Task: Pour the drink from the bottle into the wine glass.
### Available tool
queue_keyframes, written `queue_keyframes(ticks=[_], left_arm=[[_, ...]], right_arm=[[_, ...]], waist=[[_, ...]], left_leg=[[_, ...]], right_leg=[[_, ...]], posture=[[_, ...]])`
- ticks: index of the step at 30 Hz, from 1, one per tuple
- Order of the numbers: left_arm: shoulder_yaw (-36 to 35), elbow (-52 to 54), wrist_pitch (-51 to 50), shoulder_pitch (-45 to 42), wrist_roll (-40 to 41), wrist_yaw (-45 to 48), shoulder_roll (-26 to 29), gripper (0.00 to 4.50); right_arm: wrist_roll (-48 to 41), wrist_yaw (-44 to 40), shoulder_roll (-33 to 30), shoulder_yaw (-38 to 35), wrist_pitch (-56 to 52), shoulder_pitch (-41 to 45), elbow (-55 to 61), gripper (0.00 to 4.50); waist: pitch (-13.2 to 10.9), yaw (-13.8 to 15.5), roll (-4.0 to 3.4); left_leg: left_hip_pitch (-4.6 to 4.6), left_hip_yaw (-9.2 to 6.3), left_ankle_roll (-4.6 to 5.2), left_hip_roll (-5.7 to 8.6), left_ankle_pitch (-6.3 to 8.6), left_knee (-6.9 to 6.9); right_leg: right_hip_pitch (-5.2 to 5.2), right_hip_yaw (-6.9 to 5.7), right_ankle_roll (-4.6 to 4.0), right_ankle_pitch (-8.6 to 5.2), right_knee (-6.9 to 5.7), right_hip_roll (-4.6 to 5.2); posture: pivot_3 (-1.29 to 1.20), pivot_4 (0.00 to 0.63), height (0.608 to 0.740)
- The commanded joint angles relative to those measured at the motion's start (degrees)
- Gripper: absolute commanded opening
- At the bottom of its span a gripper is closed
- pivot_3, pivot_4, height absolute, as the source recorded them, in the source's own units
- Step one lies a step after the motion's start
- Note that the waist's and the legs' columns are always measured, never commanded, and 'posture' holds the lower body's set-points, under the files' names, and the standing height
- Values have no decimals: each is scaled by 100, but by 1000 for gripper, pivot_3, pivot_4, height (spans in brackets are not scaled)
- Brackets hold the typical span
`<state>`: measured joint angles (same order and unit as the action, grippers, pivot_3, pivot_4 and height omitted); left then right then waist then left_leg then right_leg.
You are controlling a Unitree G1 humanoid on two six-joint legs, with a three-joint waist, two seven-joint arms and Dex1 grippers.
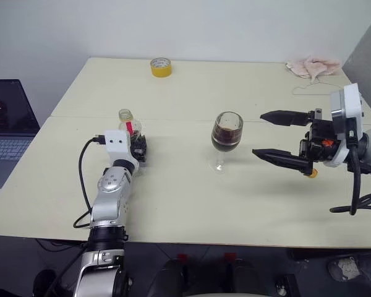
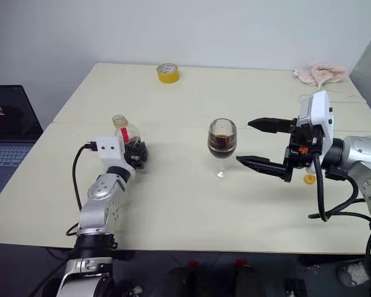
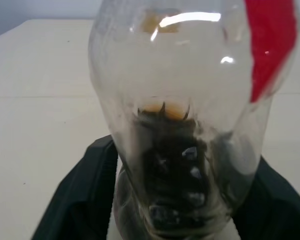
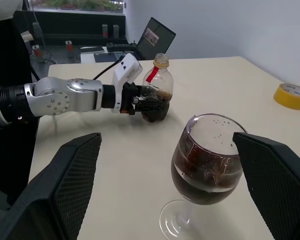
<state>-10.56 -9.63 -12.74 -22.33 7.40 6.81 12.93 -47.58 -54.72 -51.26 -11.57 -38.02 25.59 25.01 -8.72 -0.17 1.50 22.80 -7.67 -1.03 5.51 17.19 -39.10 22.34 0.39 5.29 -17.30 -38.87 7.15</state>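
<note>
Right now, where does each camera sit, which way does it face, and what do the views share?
Left and right eye views: on the head, looking forward and down at the table; both arms show.
Left wrist view: along the left gripper, its fingers either side of the bottle.
Right wrist view: along the open right gripper at the wine glass, with the left arm beyond.
Shared by the eye views and the right wrist view: the bottle, the wine glass and the yellow tape roll.

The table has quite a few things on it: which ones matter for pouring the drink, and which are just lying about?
Part of the job:
bottle
wine glass
drink

Just lying about:
yellow tape roll
pink cloth
laptop
</note>
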Motion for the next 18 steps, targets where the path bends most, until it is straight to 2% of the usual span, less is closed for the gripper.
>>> queue_keyframes(ticks=[1,2,9,18], left_arm=[[-47,232,38,41,1,-34,48,4188],[-54,261,23,57,2,-31,64,4453],[-66,666,-213,169,97,206,315,4453],[-124,1585,-1036,384,457,600,645,4453]], right_arm=[[57,-36,-63,-43,78,130,89,4500],[68,-35,-54,-41,80,133,85,4500],[158,-68,-14,-31,125,121,19,4500],[275,-136,-10,31,204,136,-90,4500]], waist=[[0,0,0],[0,0,0],[0,0,0],[0,-1,0]], left_leg=[[0,0,0,0,0,0],[0,0,0,0,0,0],[0,-1,0,0,0,1],[0,-1,0,-2,0,3]], right_leg=[[0,0,0,0,0,0],[0,0,0,0,0,0],[1,0,0,0,1,-1],[1,2,0,0,3,-2]], posture=[[0,150,740],[0,150,740],[0,150,740],[0,150,740]])
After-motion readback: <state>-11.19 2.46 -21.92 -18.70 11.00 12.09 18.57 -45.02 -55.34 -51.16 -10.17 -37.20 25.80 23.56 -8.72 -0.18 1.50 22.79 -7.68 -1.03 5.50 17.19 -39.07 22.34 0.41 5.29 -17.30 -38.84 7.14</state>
